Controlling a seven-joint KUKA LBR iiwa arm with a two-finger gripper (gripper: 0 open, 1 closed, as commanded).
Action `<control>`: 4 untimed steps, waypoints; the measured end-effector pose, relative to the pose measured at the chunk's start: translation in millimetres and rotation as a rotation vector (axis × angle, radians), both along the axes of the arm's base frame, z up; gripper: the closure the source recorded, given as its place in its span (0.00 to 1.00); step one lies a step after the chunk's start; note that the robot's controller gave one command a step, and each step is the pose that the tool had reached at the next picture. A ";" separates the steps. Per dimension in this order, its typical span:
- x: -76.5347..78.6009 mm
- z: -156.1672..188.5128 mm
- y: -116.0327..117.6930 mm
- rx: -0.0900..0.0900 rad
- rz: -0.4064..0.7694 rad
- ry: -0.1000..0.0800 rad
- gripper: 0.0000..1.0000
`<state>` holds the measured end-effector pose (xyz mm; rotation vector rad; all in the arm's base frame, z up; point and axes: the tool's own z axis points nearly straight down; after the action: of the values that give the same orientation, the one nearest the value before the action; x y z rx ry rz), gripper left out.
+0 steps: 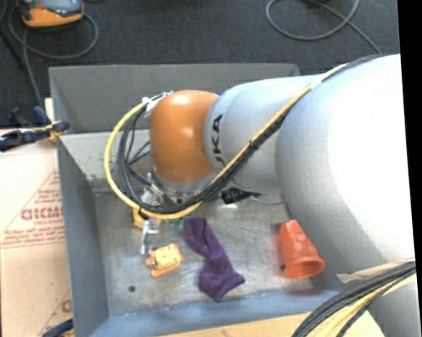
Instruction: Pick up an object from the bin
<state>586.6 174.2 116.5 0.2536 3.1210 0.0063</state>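
Hovering over a small, flat orange-and-yellow toy [165, 259], the jaws did not show if they were open; purple cloth [212, 261] lay beside them.

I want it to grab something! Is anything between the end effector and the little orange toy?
Nothing visible. The end effector is right at the edge of the little orange toy; the purple cloth lies beside the toy, not over it.

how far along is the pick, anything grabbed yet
Done: the end effector is down in the bin, at the small orange toy left of the purple cloth. In hand: nothing visibly lifted. Left: the grasp and lift; the orange cone lies untouched.
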 end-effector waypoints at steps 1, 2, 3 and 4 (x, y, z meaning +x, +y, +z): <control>8.4 -6.5 -6.4 0.005 0.005 -0.022 0.00; 6.2 -6.6 -8.4 0.004 0.019 -0.009 0.00; 13.5 -7.8 -26.3 -0.003 0.127 -0.017 0.00; 55.4 -32.9 -16.3 -0.002 0.202 -0.005 1.00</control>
<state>642.1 157.9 83.5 -0.0628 3.1262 0.0052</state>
